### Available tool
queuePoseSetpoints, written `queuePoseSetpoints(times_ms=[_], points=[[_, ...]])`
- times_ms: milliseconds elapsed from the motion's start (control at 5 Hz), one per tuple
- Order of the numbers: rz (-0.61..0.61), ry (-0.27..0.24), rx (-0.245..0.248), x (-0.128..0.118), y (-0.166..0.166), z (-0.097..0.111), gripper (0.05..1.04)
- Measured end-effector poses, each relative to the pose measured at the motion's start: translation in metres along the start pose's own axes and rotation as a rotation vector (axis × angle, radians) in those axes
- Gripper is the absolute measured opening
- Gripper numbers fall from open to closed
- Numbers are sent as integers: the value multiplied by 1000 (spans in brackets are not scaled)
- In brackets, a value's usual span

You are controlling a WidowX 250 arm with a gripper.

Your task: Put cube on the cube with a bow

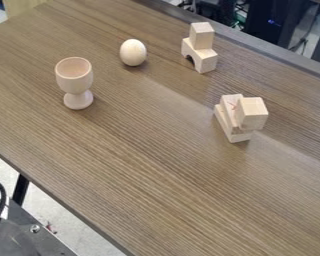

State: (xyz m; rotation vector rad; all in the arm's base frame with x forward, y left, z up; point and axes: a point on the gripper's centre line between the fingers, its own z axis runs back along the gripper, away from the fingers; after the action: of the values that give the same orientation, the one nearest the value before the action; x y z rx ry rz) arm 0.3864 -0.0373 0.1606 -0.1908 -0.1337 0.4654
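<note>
This is looking like a lab: electronic equipment (263,27) is standing past the worktop's (142,165) upper-right edge, a black cable (3,196) and metal plate (22,237) past its lower-left one.

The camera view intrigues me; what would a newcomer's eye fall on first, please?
Probably the upright wooden goblet at the left, and the block stack at the right, with a cube on top. Next might come the pale ball near the top, left of the arch block that carries another block.

Goblet (74,76), ball (133,53), blocks (202,36): pale wood, smooth, matt; bench (142,150): brown wood-grain, faint sheen.
</note>
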Motion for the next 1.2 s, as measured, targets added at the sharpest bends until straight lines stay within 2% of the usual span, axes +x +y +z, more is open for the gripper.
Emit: queuePoseSetpoints(times_ms=[200, 400, 600, 800, 1000, 1200], points=[[7, 42, 24, -4, 5, -16, 998], [-15, 56, 30, -12, 5, -23, 998], [-69, 54, 26, -31, -8, -18, 998], [-63, 30, 37, -46, -16, -19, 998], [-50, 6, 84, -58, -26, -22, 998], [16, -13, 140, -66, -24, -30, 998]])
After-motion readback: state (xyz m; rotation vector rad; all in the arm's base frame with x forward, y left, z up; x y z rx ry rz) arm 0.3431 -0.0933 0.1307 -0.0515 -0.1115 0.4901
